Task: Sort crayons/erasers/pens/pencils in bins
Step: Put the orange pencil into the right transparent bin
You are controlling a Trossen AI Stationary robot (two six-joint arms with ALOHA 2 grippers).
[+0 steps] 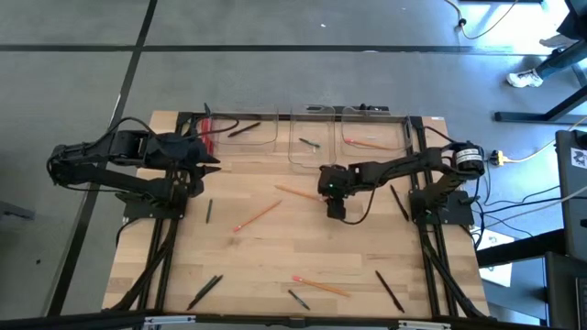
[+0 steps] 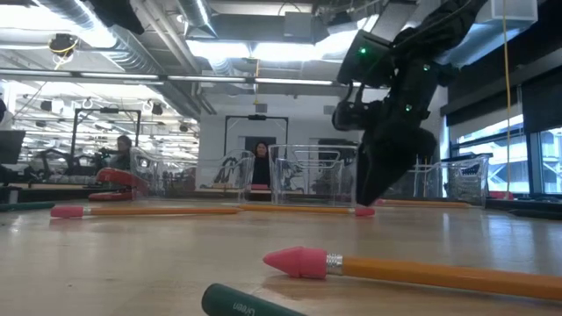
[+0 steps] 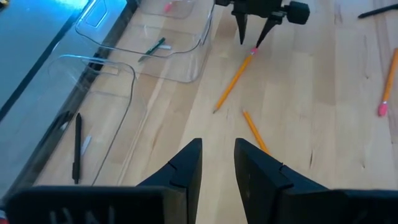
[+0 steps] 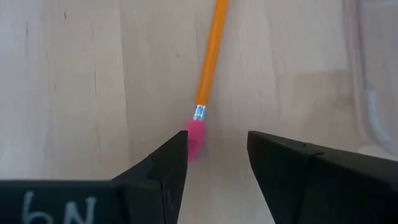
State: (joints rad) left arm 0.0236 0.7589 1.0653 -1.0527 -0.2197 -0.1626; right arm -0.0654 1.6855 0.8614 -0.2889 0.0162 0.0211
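Three clear bins stand along the far edge: the left one (image 1: 240,133) holds a black pen (image 1: 243,130), the middle one (image 1: 312,137) a crayon (image 1: 309,143), the right one (image 1: 376,133) a pencil (image 1: 367,144). My right gripper (image 1: 332,194) is open and points down at mid-table, over the pink eraser end (image 4: 196,134) of an orange pencil (image 1: 298,192) that lies flat. My left gripper (image 3: 217,162) is open and empty, held above the table in front of the left bin. My right gripper's open fingers point down and stand on either side of the pencil's pink eraser tip (image 4: 198,129), at table level. One finger (image 4: 168,162) is right beside the tip; I cannot tell whether it touches. The pencil lies flat on the table.
More things lie loose on the table: an orange pencil (image 1: 257,215) at the middle, another (image 1: 321,286) near the front edge, a crayon (image 1: 208,211), black pens (image 1: 399,202) (image 1: 390,291) (image 1: 204,291), and a short stick (image 1: 298,299). A red thing (image 1: 206,128) is at the left bin.
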